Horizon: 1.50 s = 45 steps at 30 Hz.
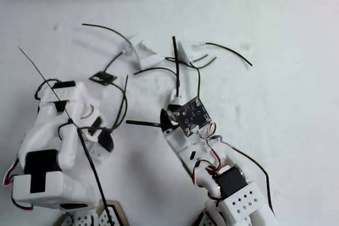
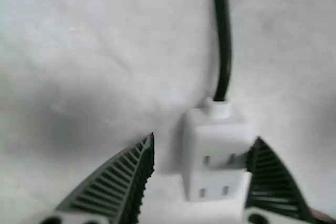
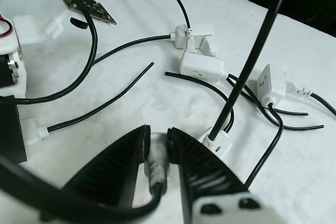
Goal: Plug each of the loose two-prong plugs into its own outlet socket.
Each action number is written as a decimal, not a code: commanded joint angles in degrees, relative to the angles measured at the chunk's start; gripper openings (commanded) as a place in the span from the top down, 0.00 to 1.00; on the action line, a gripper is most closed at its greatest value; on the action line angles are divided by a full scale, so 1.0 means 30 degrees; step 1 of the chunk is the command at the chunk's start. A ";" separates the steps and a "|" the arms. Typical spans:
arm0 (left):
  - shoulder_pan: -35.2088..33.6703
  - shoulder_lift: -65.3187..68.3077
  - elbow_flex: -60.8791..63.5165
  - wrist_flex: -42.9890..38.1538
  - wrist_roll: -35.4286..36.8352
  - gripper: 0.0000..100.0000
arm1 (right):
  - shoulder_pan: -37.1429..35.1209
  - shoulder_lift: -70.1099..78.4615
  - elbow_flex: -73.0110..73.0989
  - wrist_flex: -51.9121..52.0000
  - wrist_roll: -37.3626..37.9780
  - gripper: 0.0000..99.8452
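Observation:
A white outlet socket (image 2: pixel 215 153) with two pairs of slots lies between the fingers of my left gripper (image 2: pixel 202 182), which is open; one finger (image 2: pixel 265 177) touches its side, the other stands apart. Its black cord (image 2: pixel 223 35) runs away over the table. In the high view this gripper (image 1: pixel 101 136) sits low at the left. My right gripper (image 3: pixel 157 150) is shut on a white plug (image 3: pixel 156 163), seen in the high view near the middle (image 1: pixel 168 119). Just beside it a white socket (image 3: pixel 218 141) carries a cord rising steeply. More white sockets (image 3: pixel 200 65) (image 3: pixel 270 85) and a plug (image 3: pixel 185 36) lie beyond.
A small dark circuit board (image 1: pixel 103 78) sits on the left arm. Loose black cords (image 1: pixel 183 70) cross the middle of the white table (image 1: pixel 286 78). A thin black wire (image 1: pixel 47 86) slants over the left arm. The table's right side is bare.

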 commanded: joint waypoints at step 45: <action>0.2564 -1.0974 -0.0791 0.0029 0.7062 0.70 | -0.0044 -0.0161 -0.1817 0.3531 0.2022 0.98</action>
